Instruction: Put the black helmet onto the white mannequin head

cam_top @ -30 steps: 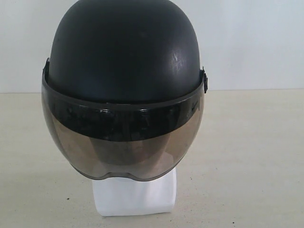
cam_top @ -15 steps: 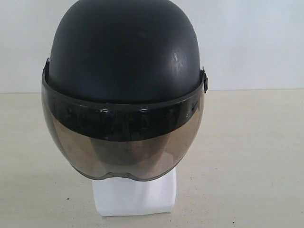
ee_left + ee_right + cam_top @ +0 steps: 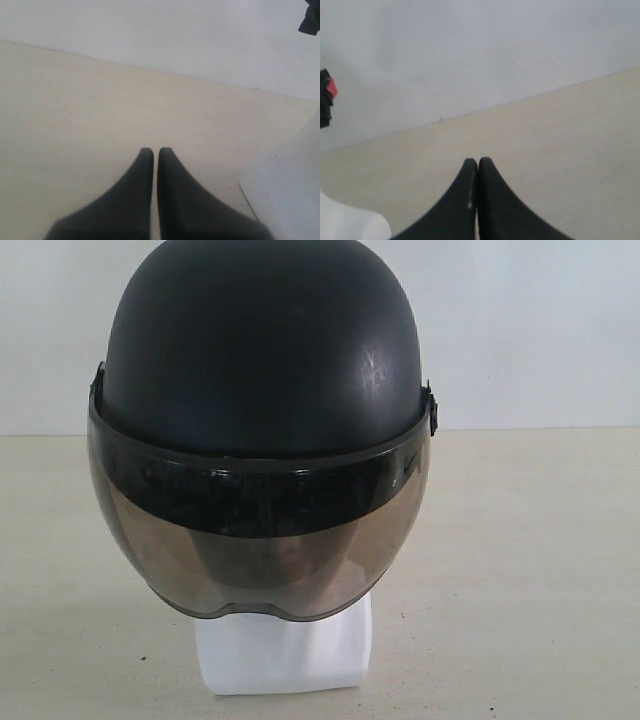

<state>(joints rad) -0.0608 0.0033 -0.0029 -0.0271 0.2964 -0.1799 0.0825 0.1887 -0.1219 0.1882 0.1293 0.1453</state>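
The black helmet (image 3: 260, 350) sits over the white mannequin head, its smoky visor (image 3: 260, 540) down across the face. Only the head's blocky white neck base (image 3: 283, 655) shows below the visor in the exterior view. Neither gripper appears in that view. In the left wrist view my left gripper (image 3: 155, 151) is shut and empty above the beige table, with a white shape, probably the neck base (image 3: 287, 190), at the frame edge. In the right wrist view my right gripper (image 3: 478, 162) is shut and empty, a corner of the white base (image 3: 347, 225) close by.
The beige table (image 3: 520, 560) spreads to both sides of the head, with a pale wall (image 3: 530, 330) behind it. A dark object (image 3: 311, 20) shows at the corner of the left wrist view. A black and red object (image 3: 326, 97) sits at the edge of the right wrist view.
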